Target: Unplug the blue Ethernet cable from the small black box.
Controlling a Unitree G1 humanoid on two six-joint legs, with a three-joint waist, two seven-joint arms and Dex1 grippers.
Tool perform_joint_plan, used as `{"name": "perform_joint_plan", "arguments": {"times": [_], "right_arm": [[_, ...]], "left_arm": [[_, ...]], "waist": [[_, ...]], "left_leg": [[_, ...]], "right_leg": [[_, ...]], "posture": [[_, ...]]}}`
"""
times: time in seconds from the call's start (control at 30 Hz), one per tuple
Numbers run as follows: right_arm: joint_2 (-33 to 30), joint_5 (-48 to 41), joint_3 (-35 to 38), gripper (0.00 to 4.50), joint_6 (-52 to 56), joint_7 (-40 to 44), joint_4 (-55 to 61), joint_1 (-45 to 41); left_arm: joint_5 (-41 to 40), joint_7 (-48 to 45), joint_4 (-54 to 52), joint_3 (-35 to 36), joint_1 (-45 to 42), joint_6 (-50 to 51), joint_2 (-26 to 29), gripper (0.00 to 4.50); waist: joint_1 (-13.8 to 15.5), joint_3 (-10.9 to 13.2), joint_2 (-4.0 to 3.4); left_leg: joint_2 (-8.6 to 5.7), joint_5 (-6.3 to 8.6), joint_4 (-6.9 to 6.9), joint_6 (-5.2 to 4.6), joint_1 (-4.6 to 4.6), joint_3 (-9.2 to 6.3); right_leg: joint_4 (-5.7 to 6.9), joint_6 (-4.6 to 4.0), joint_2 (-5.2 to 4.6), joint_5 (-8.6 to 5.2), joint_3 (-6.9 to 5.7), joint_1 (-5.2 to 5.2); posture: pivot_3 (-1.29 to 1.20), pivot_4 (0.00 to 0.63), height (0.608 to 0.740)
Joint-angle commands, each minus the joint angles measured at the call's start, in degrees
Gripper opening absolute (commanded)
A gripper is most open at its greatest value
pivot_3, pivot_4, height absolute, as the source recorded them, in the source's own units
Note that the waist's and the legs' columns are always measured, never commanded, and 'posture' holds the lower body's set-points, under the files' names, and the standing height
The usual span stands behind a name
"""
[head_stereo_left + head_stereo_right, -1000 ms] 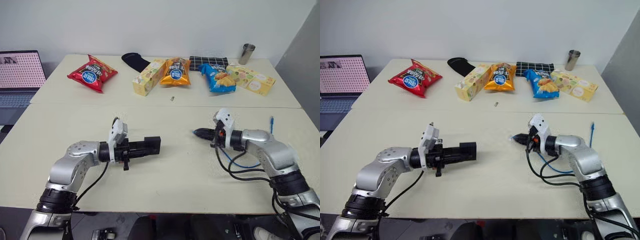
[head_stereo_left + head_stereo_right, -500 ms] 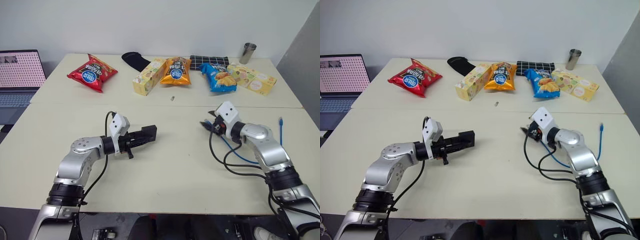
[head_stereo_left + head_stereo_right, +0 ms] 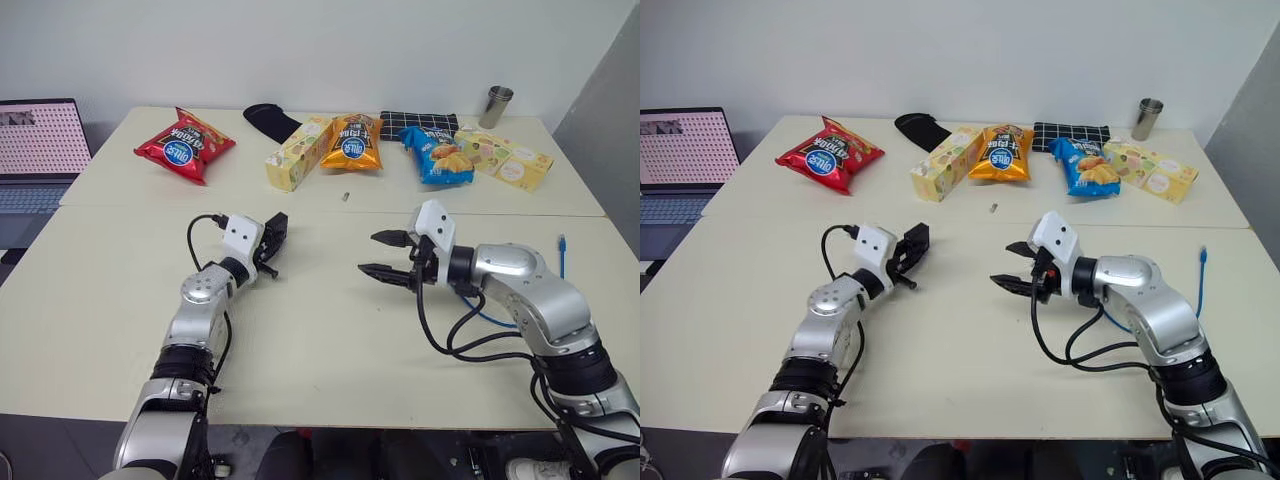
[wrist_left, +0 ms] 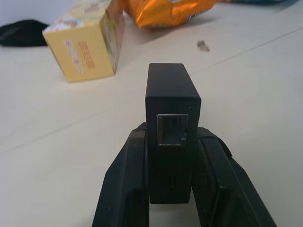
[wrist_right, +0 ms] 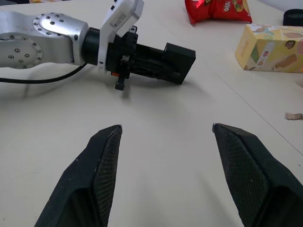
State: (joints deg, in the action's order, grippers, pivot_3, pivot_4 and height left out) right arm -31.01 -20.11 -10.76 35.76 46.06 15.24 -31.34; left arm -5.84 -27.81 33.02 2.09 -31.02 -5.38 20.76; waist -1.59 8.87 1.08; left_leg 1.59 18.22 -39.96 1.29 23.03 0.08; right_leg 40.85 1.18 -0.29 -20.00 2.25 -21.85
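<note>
**Inspector:** Well, where was the small black box (image 4: 171, 109), and what held it?

**Assistant:** It was in the left gripper (image 3: 268, 247), whose two fingers (image 4: 124, 184) were pressed against its sides. It was held above the table, near the middle.

**Inspector:** And the right gripper (image 3: 370, 253)?

**Assistant:** Its jaws were spread wide with nothing between them. Its tips pointed across bare table toward the box.

**Inspector:** How did the box lie relative to that claw?

**Assistant:** It lay toward the robot's left and well apart from the claw. Its long axis ran out along the left fingers. The metal port on the face turned to the left wrist camera was empty.

**Inspector:** Where was the blue Ethernet cable (image 3: 561, 258)?

**Assistant:** It lay on the table on the robot's right, passing behind the right forearm. One plug sat by the far right edge, well apart from the box. The right arm was much the nearer to it. Where the other end lay I could not tell.

**Inspector:** What was your finding?

**Assistant:** I judged the cable already out of the box. Any further move would depend on that empty port.

**Inspector:** And the counts?

**Assistant:** There was one box, one blue cable with one plug visible, and two grippers. At the back of the table there were three snack bags (image 3: 185, 146), two yellow cartons (image 3: 296, 154) and one metal cup (image 3: 496, 105).
</note>
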Motion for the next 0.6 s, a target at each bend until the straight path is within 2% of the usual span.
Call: {"name": "perform_joint_plan", "arguments": {"times": [0.03, 0.17, 0.33, 0.43, 0.6], "right_arm": [[0.37, 1.11, 0.58, 3.32, 0.23, -1.59, 1.49, -1.5], [0.42, 1.17, 0.68, 3.32, 0.92, -2.08, 2.35, -0.95], [0.36, 1.16, 1.22, 3.32, 2.2, -3.64, 3.61, 0.72], [-0.22, 0.95, 2.61, 3.32, 2.92, -4.68, 4.5, 2.69], [-3.14, -1.15, 9.32, 3.32, 4.93, -5.74, 6.96, 7.99]], "left_arm": [[-0.47, -0.76, 1.05, 0.76, 0.65, -1.9, -0.44, 1.88], [-1.16, -1.58, -1.69, 1.62, 3.22, -0.58, 0.39, 2.61], [-1.21, -1.98, -12.55, 2.38, 10.3, 5.94, 3.82, 3.59], [-1.09, -2.31, -21.08, 2.67, 14.63, 10.4, 6.39, 3.59], [-2.98, -7.76, -34.06, 3.74, 19.8, 19.12, 14.16, 3.59]], "waist": [[-0.02, 0.0, 0.0], [-0.07, 0.0, 0.0], [-0.32, -0.02, -0.02], [-0.35, -0.01, -0.02], [-0.12, -0.01, -0.02]], "left_leg": [[0.0, 0.0, -0.01, 0.0, 0.0, 0.02], [0.01, 0.0, -0.01, 0.01, -0.01, 0.01], [0.04, 0.0, 0.05, 0.01, -0.04, 0.0], [0.06, 0.0, 0.07, 0.01, -0.05, -0.03], [0.03, 0.0, 0.06, 0.0, -0.03, -0.05]], "right_leg": [[-0.01, 0.0, 0.0, 0.0, 0.02, -0.01], [0.02, 0.0, 0.0, 0.0, 0.01, 0.0], [0.03, 0.0, 0.0, 0.0, 0.0, -0.01], [0.08, 0.0, 0.01, 0.0, 0.0, -0.02], [0.03, 0.0, 0.01, 0.0, 0.01, 0.02]], "posture": [[0.0, 0.15, 0.74], [0.0, 0.15, 0.74], [0.0, 0.15, 0.74], [0.0, 0.15, 0.74], [0.0, 0.15, 0.74]]}}
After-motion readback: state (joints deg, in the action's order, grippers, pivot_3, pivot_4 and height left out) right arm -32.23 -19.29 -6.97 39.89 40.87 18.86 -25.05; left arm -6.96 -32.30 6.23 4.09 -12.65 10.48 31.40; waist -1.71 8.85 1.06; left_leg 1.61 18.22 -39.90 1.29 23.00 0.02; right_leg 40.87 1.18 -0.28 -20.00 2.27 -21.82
